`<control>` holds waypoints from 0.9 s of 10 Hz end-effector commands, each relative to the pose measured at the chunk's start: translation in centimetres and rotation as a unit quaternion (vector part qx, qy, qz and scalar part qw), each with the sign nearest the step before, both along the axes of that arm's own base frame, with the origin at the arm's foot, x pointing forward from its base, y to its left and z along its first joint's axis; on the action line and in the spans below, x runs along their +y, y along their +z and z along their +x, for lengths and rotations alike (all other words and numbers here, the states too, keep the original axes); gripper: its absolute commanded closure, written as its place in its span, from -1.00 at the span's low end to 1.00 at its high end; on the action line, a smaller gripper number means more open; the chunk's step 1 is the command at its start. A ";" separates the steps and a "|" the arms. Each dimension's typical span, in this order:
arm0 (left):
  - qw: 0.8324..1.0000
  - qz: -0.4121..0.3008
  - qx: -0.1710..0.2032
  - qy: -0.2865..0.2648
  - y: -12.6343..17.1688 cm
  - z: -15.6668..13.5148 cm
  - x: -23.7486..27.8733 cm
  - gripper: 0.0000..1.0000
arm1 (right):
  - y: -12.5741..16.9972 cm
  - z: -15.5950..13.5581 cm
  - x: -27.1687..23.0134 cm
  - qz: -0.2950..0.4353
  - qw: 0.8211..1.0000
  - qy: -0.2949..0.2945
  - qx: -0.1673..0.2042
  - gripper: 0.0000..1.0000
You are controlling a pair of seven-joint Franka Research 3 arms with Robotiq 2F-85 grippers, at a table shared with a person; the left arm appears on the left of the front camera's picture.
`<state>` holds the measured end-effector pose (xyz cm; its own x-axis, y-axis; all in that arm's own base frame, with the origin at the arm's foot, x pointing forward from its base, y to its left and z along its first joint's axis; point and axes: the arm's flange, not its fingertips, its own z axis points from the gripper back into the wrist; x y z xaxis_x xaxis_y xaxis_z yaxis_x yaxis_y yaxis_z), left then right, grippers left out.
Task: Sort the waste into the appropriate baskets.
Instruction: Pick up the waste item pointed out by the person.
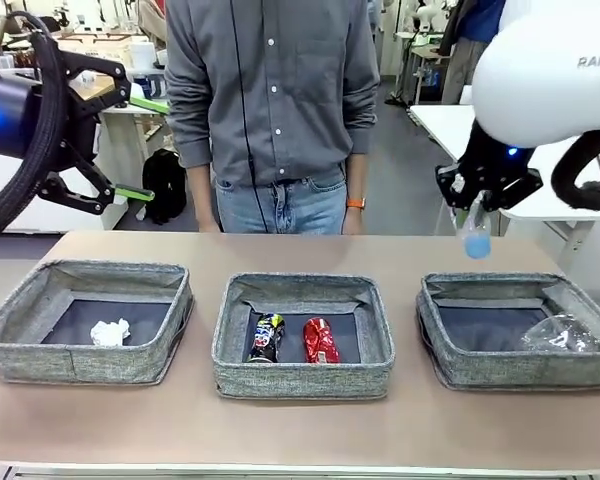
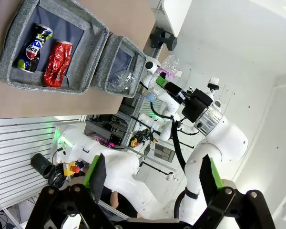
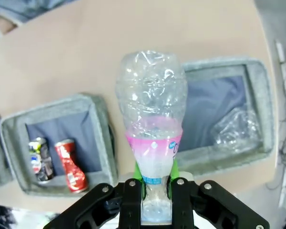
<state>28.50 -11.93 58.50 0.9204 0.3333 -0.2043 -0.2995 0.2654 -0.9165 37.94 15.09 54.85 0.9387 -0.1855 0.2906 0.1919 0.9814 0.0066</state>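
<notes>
Nearly everything was sorted when you reached this moment, and only the water bottle (image 3: pixel 151 143) was left out of a basket. You had it pinched near its neck in the right gripper (image 1: pixel 477 205), whose jaws were closed tight on it, with the blue cap end hanging down in the front view and the crumpled clear body standing up in the right wrist view. It hung in the air above the table (image 1: pixel 300 430), over the far edge of the right basket (image 1: pixel 520 370) rather than inside it. That basket already held the clear plastic cup (image 1: pixel 563 335), lying toward its right side. The middle basket (image 1: pixel 302 375) held the dark can (image 1: pixel 267 337) and the crushed red can (image 1: pixel 320 340), side by side and just apart. The left basket (image 1: pixel 85 355) held the white paper ball (image 1: pixel 110 332). Your left gripper (image 1: pixel 145 148) was raised well above the table at the left, its jaws spread wide and holding nothing. A person (image 1: pixel 275 100) stood at the far side behind the middle basket, hands not on the table. By my judgement one step remained: bring the bottle over the right basket beside the cup and let it go; no loose waste lay on the tabletop.
</notes>
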 end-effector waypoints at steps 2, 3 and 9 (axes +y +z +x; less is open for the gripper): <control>1.000 -0.003 -0.004 0.001 0.0 0.0 0.0 -1.00 | 1.0 1.6 -0.9 0.014 1.000 -0.021 -0.003 1.00; 1.000 -0.003 -0.004 0.001 0.0 0.0 0.0 -1.00 | 0.4 0.6 -0.7 0.004 1.000 -0.009 -0.001 0.59; 1.000 -0.003 -0.004 0.001 0.0 0.0 0.0 -1.00 | 11.8 -4.0 22.1 0.022 0.997 -0.067 -0.016 0.59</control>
<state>28.50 -11.98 58.47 0.9205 0.3331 -0.2041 -0.2997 0.2668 -0.9160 30.61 35.76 65.99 0.8869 -0.3064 0.3458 0.2972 0.9514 0.0810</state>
